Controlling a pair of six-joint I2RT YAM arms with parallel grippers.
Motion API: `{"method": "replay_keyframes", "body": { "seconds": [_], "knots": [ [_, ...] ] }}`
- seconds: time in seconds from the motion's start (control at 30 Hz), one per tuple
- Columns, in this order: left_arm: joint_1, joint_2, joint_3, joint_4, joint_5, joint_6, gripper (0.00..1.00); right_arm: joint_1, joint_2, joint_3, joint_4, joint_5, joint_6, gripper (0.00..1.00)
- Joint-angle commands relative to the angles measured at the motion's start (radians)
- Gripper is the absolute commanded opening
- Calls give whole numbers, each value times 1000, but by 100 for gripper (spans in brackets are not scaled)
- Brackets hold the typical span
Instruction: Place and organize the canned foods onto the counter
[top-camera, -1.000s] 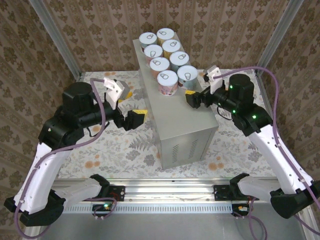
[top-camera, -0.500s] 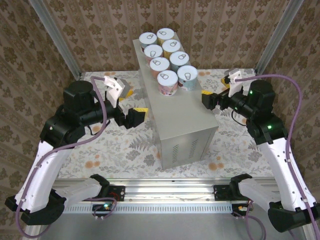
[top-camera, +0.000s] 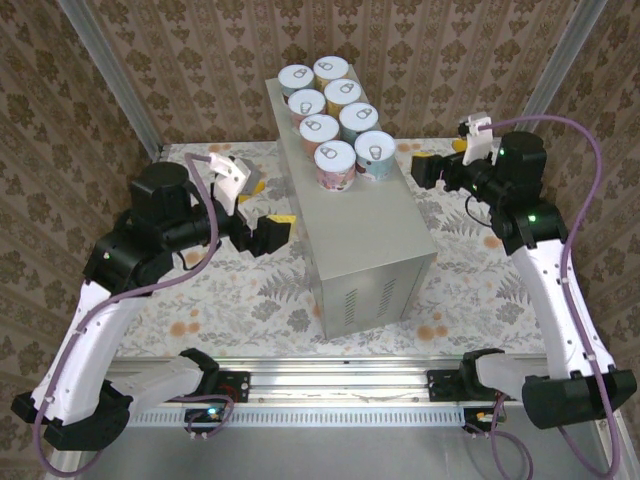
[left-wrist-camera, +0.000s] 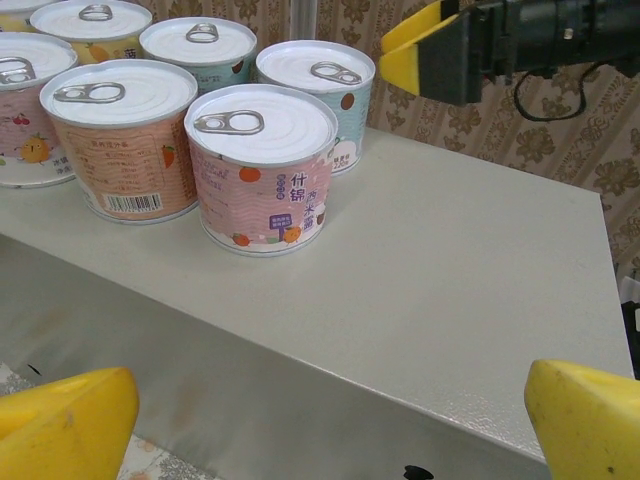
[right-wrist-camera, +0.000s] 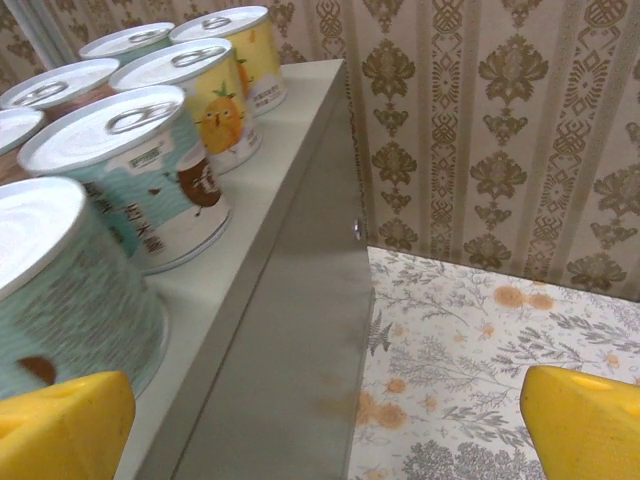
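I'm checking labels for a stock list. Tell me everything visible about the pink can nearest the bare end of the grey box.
The pink can is a short, unopened cylinder: pale metal lid, pull-tab lying flat, pink paper label with fruit pictures. It stands upright on the grey box, last in its row, beside a blue-labelled can.

I am seeing brown damask wallpaper (top-camera: 180, 60) from 9 round to 3 o'clock; floral cloth (top-camera: 250, 295) is covering the floor.

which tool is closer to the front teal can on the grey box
Right. The right tool is just off the grey box's right edge, right beside the front teal can. The left tool is on the box's opposite side, farther from it.
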Motion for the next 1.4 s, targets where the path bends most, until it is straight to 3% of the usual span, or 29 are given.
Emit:
{"method": "replay_keyframes", "body": {
  "seconds": [0.0,0.47,1.37],
  "knots": [
    [10,-21,-7,11,-6,-15,100,-6,49,66,54,-20,25,100],
    [23,-36,-22,10,-11,-16,100,-5,265,197,132,-74,1,100],
    [26,-45,-53,35,-10,-34,100,-11,537,416,198,-194,-63,100]
  ]
}}
